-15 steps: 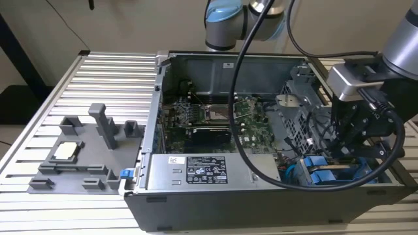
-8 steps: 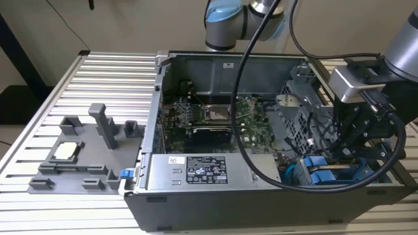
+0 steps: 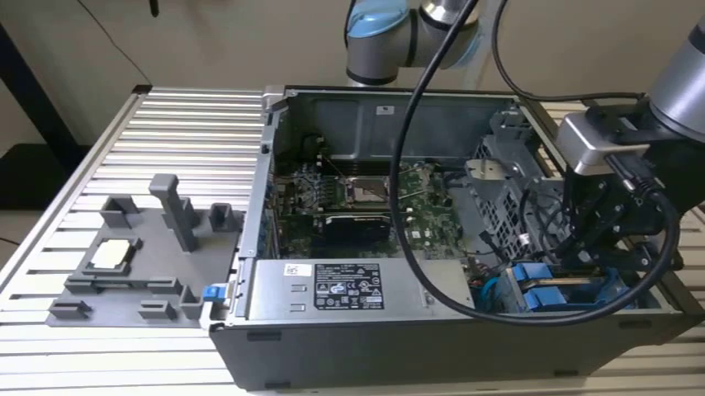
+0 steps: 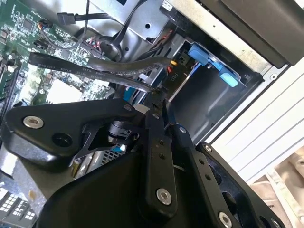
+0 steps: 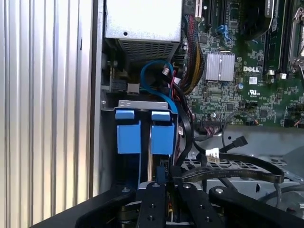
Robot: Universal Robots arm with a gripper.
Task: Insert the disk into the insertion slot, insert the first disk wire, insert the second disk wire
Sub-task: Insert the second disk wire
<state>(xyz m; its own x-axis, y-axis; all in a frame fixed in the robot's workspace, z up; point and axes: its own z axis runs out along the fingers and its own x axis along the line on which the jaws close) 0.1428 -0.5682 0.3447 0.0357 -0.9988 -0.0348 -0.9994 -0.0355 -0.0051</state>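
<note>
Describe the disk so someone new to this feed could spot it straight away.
Start at the open computer case in the exterior view, then the corner right of the grey power-supply box. The disk sits there below the pincer, the only part with bright blue tabs.

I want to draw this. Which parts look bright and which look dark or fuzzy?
In the exterior view, the ribbed metal table is evenly lit and the computer case front is dark. In the second wrist view, the gripper is a black shape up close, and the white strip at the case edge is washed out. In the first wrist view, the blue tabs are bright and clear.
</note>
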